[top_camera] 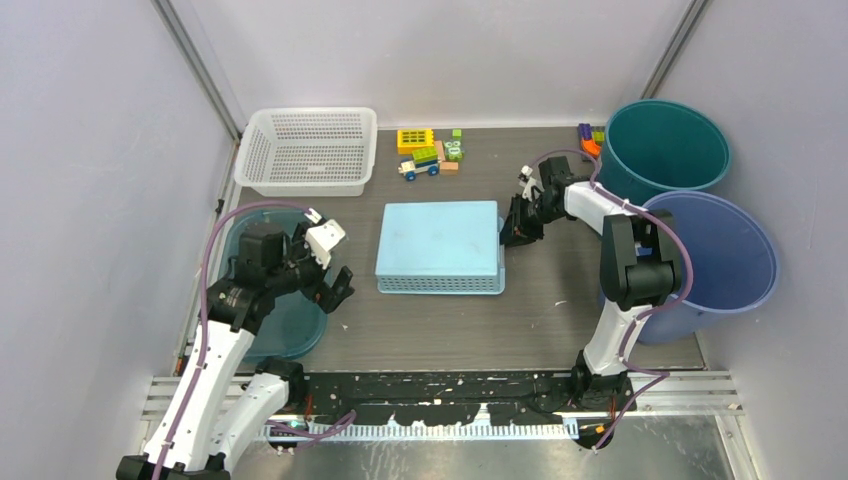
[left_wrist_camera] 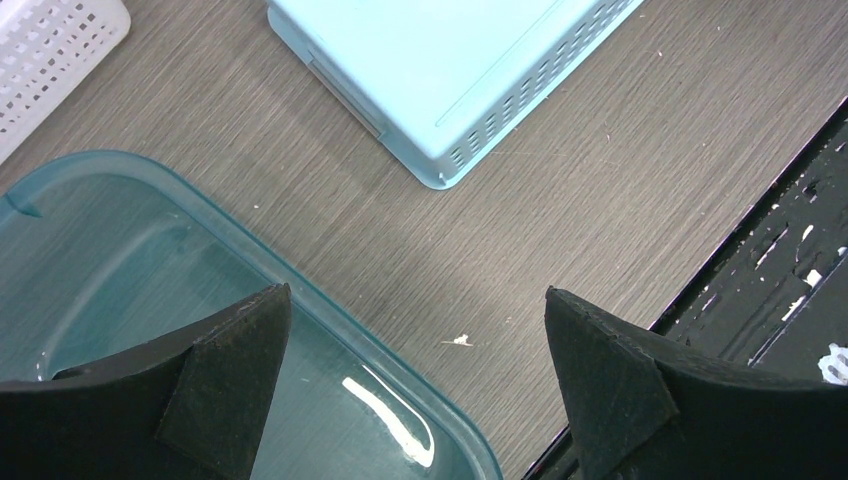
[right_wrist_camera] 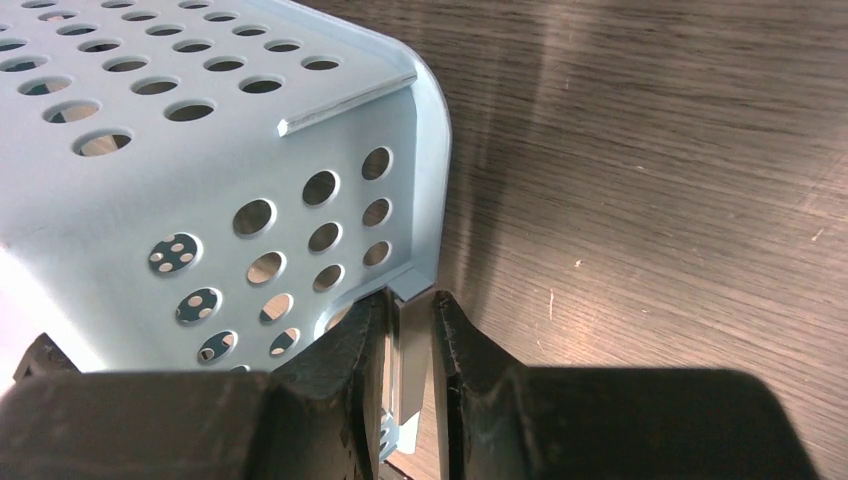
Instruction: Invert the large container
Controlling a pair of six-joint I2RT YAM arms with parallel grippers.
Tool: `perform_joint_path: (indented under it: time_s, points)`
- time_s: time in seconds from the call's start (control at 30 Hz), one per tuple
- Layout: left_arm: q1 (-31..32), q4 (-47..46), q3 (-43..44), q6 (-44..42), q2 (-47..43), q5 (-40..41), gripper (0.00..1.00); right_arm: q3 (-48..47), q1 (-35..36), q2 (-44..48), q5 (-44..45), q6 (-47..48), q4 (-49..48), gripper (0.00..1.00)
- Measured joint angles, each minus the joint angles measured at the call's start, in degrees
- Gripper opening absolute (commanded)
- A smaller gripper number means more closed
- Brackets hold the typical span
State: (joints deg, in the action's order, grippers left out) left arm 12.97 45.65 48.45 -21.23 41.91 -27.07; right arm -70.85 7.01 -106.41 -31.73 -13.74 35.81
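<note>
The light blue perforated basket (top_camera: 440, 245) is seen at the middle of the wood-grain table (top_camera: 560, 300), its solid base facing up toward the overhead camera and its open side turned down. The right gripper (top_camera: 517, 230) is pictured at the basket's right end, and in the wrist view its two black fingers (right_wrist_camera: 340, 370) are clamped on the thin rim (right_wrist_camera: 408, 285) at the middle of that end, with only the plastic edge held between them. The hole-dotted side wall (right_wrist_camera: 250, 230) is shown rising away from that grip. The left gripper (top_camera: 335, 265) is held well apart from the basket, on the left side of the table, with its jaws spread wide and nothing between them. In its wrist view one fingertip (left_wrist_camera: 235, 370) is seen over the clear teal tub (left_wrist_camera: 100, 250) and the other beyond the tub's rim, over the table near its front edge. A near corner of the blue basket and part of a white mesh basket (left_wrist_camera: 50, 50) are caught at the top of that view. From above, the white mesh basket (top_camera: 305, 150) is shown at the back left, a cluster of coloured toy blocks (top_camera: 430, 153) just behind the blue basket, and a teal bucket (top_camera: 665, 145) and a blue bucket (top_camera: 725, 255) standing upright at the right edge.
</note>
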Motion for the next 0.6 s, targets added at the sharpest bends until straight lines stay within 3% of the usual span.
perform_joint_path:
  time_s: [0.6]
  points:
    - [0.0, 0.0, -0.2, 0.0, -0.2, 0.0, 1.00, 0.0, 0.0, 0.1, 8.7, 1.4, -0.1, 0.35]
